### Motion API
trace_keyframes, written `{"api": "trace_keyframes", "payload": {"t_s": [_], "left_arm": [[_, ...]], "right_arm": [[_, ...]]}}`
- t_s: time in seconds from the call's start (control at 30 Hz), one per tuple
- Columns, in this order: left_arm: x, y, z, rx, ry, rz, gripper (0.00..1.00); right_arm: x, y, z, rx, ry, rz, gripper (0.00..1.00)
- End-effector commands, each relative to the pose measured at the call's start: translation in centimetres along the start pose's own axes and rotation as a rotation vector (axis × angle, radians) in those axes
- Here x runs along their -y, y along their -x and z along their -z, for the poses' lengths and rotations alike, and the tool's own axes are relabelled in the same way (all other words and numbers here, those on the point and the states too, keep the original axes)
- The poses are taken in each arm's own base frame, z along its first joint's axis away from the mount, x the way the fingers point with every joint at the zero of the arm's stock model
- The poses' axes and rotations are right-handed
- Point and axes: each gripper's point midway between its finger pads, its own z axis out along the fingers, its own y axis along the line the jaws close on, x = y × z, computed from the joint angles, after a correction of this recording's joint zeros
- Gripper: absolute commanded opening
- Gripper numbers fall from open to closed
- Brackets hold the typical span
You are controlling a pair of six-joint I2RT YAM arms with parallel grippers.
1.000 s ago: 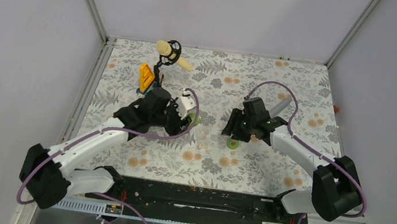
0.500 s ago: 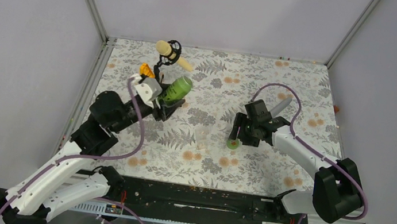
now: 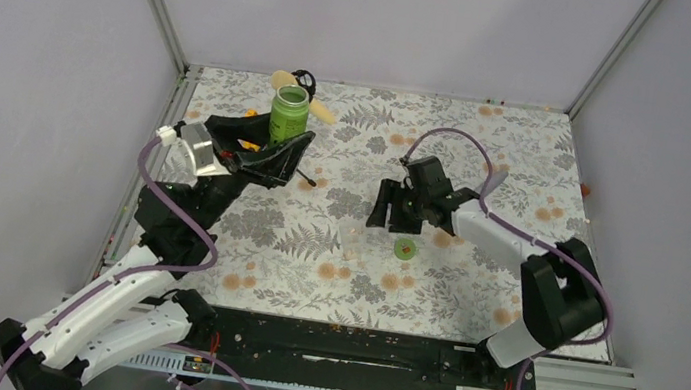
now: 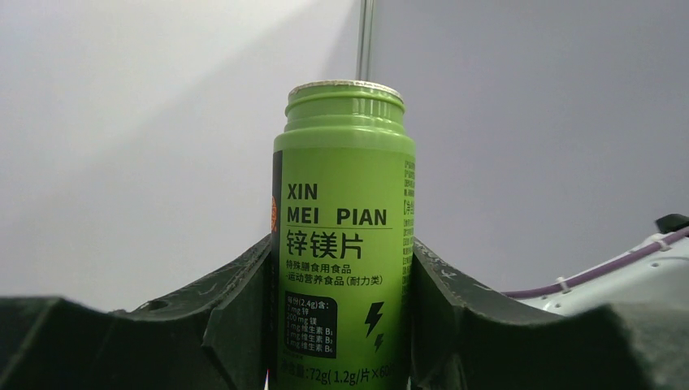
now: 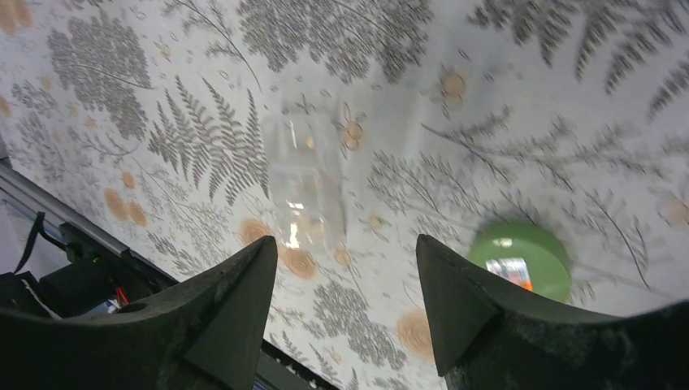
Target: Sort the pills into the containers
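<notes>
The left gripper (image 4: 341,260) was clamped tight on the green bottle (image 3: 289,112), holding it upright and uncapped at about eleven o'clock over the mat (image 3: 469,302). The right gripper (image 5: 345,252) hung low above the mat, jaws spread wide, holding nothing. From overhead, the clear box lay near mid-mat, and the green cap (image 5: 520,256) lay near it at its three o'clock, not touching.

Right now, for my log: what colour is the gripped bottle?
The bottle is bright green, clearest in left wrist view.
</notes>
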Motion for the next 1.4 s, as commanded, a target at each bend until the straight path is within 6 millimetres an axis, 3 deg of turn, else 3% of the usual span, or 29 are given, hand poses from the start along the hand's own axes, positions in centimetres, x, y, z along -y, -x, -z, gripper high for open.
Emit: {"api": "trace_keyframes", "payload": {"t_s": [0.0,0.2,0.43,0.63,0.87,0.93,1.03,1.37], "left_arm": [[1.3,2.6,-0.4,0.126,-0.065,0.028,0.0],[1.3,1.5,-0.2,0.086,-0.074,0.014,0.0],[1.3,0.5,-0.1,0.05,-0.072,0.021,0.0],[1.1,0.1,0.0,0.032,-0.066,0.005,0.0],[1.2,-0.3,0.2,0.021,-0.072,0.006,0.0],[1.2,-0.3,0.2,0.019,-0.072,0.006,0.0],[1.1,-0.3,0.2,0.017,-0.069,0.005,0.0],[1.3,-0.6,-0.1,-0.008,-0.077,0.016,0.0]], "right_arm": [[-3.7,3.0,-1.7,0.05,0.14,0.035,0.7],[-4.2,3.9,-4.7,0.023,0.169,0.028,0.58],[-4.2,3.0,-5.9,-0.037,0.193,0.075,0.42],[-3.8,2.2,-5.9,-0.071,0.193,0.105,0.31],[-3.1,1.1,-5.7,-0.107,0.18,0.15,0.31],[-2.8,1.0,-5.8,-0.113,0.165,0.158,0.23],[-2.5,1.2,-5.7,-0.101,0.152,0.172,0.12],[-3.0,1.7,-4.5,-0.057,0.147,0.233,0.06]]}}
